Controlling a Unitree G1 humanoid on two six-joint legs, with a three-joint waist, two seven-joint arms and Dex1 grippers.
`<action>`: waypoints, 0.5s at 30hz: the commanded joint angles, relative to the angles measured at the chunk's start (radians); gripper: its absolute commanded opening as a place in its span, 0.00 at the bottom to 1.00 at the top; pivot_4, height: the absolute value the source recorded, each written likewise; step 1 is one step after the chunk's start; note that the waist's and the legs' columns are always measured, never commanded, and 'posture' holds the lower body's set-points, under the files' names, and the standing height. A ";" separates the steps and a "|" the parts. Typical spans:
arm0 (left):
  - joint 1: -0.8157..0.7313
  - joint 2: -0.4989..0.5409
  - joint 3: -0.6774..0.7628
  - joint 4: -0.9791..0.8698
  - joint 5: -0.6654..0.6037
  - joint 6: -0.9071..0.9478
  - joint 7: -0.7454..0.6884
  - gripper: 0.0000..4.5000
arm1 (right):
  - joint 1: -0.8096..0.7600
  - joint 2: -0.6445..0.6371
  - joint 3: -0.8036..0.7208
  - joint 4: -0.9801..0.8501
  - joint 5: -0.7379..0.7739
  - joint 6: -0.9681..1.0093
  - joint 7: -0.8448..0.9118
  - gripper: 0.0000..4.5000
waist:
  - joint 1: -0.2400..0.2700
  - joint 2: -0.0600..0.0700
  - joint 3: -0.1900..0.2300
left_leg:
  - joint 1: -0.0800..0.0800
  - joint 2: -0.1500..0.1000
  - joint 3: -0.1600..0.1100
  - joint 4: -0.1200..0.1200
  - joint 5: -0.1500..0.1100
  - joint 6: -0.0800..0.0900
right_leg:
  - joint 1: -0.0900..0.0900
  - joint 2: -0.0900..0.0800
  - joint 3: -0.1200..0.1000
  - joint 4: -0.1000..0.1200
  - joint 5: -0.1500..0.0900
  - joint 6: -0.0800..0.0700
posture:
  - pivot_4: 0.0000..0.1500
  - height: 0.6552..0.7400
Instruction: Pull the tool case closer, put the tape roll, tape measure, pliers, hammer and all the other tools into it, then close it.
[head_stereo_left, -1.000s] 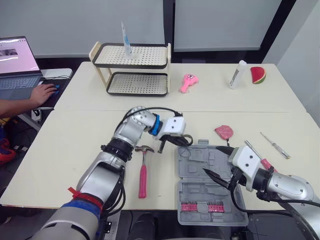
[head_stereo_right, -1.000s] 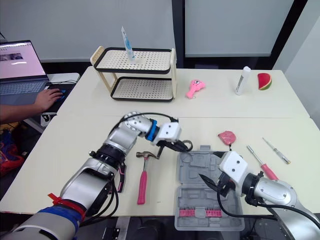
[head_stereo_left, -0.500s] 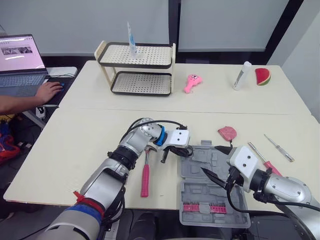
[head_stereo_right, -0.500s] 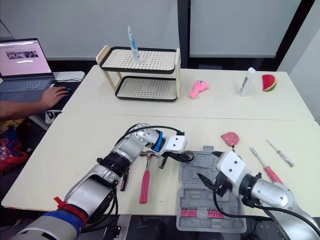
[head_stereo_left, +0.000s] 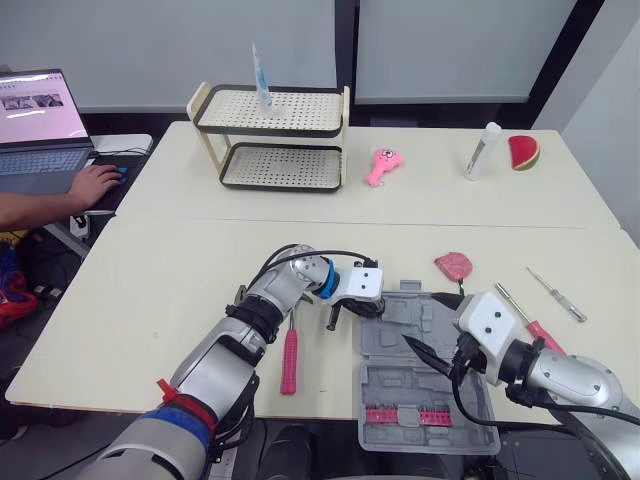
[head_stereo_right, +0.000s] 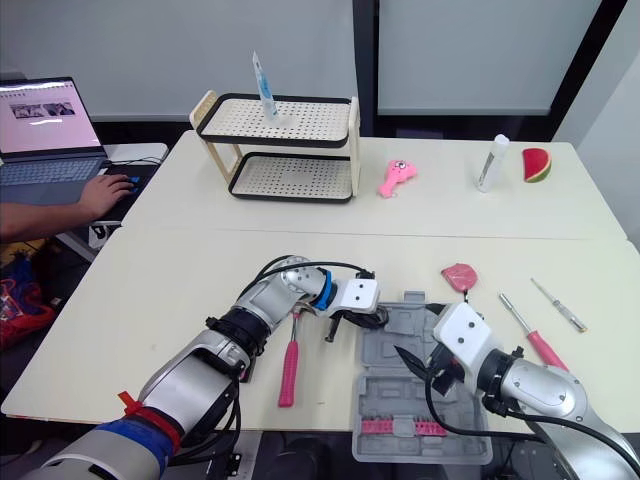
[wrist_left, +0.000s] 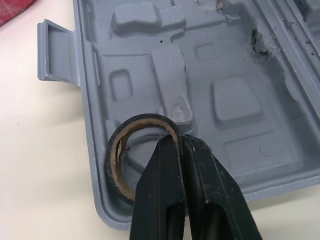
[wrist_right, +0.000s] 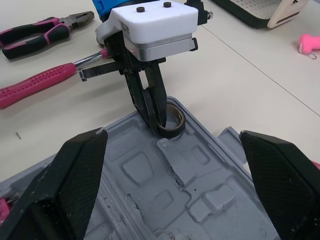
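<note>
Left wrist view had my left pincer (wrist_left: 179, 141) clamped on the tape roll (wrist_left: 114, 160) at the tool case's (wrist_left: 235, 105) far-left corner. My right pincer (head_stereo_left: 420, 318) was wide apart.

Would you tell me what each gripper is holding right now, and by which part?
Left gripper pinches the tape roll by its ring wall; right gripper is open, holding nothing.

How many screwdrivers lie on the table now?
2. Both lie right of the tool case: a pink-handled screwdriver nearer it, a thin screwdriver farther right. Others may be hidden.
</note>
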 joint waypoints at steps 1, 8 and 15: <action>-0.011 -0.003 -0.004 -0.012 0.000 -0.008 -0.004 0.06 | -0.003 0.003 0.000 -0.022 -0.008 -0.021 0.001 1.00 | 0.000 0.000 0.000 | 0.000 0.000 0.000 0.000 0.000 0.000 | 0.000 0.000 0.000 0.000 0.000 0.000 | 1.00 1.00; -0.013 0.003 0.023 -0.064 -0.037 0.009 -0.027 0.36 | 0.002 0.004 -0.005 -0.005 -0.010 -0.041 0.011 1.00 | 0.000 0.000 0.000 | 0.000 0.000 0.000 0.000 0.000 0.000 | 0.000 0.000 0.000 0.000 0.000 0.000 | 1.00 1.00; 0.013 0.050 0.051 -0.192 -0.093 0.069 -0.063 0.36 | -0.012 0.005 -0.003 0.008 -0.009 -0.049 0.017 1.00 | -0.001 0.000 0.000 | 0.000 0.000 0.000 0.000 0.000 0.000 | 0.000 0.000 0.000 0.000 0.000 0.000 | 1.00 1.00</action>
